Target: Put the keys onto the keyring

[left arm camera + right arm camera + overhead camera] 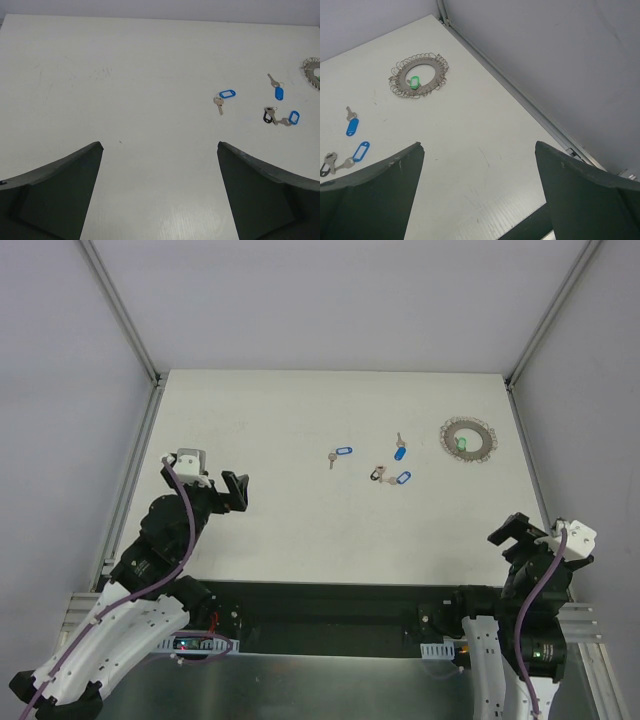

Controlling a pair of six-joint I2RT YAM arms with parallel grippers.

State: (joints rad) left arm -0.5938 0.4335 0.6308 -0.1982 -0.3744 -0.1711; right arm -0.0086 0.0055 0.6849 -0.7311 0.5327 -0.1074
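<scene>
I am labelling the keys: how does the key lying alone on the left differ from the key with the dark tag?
The lone key has a bright blue tag; the dark-tagged key has a blackish one. The lone key lies apart; the dark-tagged key lies bunched beside another blue-tagged key. Both are small, silver, flat on the table, off the keyring.

Bright, diffuse light evenly covers the flat white tabletop [300, 420]. Near its middle, the small silver keys with blue plastic tags [342, 454] cast only faint shadows. A pale sheen marks its near edge in the left wrist view.
</scene>
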